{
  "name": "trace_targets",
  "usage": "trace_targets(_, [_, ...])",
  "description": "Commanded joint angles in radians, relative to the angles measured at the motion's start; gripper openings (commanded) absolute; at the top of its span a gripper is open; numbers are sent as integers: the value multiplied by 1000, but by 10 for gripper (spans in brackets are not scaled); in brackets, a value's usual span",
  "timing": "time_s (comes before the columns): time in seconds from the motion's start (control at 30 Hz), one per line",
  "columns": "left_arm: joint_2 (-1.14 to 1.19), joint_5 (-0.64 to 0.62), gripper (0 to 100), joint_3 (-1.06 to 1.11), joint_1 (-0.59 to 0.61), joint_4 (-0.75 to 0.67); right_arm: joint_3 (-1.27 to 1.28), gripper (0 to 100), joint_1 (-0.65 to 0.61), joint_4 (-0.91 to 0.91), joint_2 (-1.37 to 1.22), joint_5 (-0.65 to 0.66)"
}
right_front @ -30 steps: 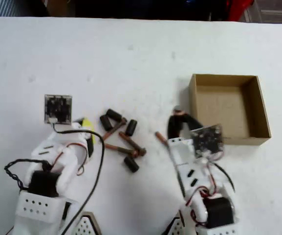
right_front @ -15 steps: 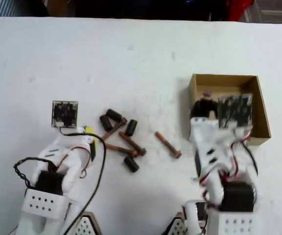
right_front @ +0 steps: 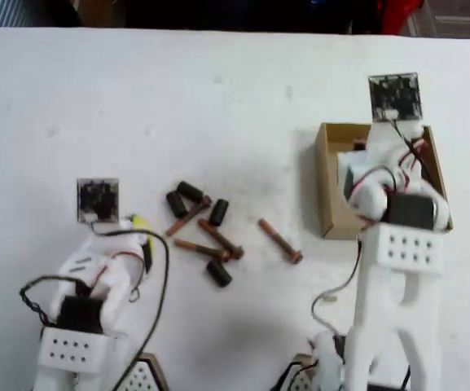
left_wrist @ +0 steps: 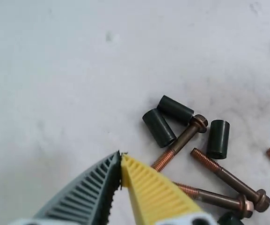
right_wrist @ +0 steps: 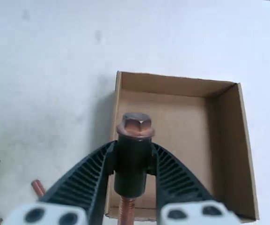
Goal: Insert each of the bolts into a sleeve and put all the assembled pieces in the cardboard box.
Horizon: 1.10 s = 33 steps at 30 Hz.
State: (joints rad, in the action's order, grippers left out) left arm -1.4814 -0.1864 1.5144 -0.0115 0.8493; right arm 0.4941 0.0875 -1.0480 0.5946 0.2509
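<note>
My right gripper (right_wrist: pixel 132 161) is shut on an assembled piece (right_wrist: pixel 132 161), a copper bolt pushed through a black sleeve, held over the cardboard box (right_wrist: pixel 228 140). In the high view that arm (right_front: pixel 389 204) covers much of the box (right_front: pixel 328 175). My left gripper (left_wrist: pixel 120 166) is shut with nothing in it, just short of the loose parts. Several black sleeves (left_wrist: pixel 159 126) and copper bolts (left_wrist: pixel 228 178) lie in a cluster (right_front: pixel 202 224) on the white table. One more bolt (right_front: pixel 280 240) lies apart, between the cluster and the box.
The white table (right_front: pixel 218 106) stretches bare toward the back. The left arm (right_front: pixel 88 277) sits at the front left, its black cable looping beside it.
The right arm has swung from beside the single bolt to over the box, carrying the assembled piece. The left arm has shifted only slightly.
</note>
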Motion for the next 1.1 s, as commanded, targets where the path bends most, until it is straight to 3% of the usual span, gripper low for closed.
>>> trace_targets(0.0, [-156,12,22,49,5,0,-104,17,12,-2,-82,38])
trace_targets(0.17, [-369,57,22,87,4,130,-173,17,45,-2,-226,38])
trace_targets(0.67, [-337,60,22,91,10,143,-377,17,58,-2,-670,38])
trace_targets(1.07, [-337,60,22,91,10,143,-451,18,68,27,-875,38])
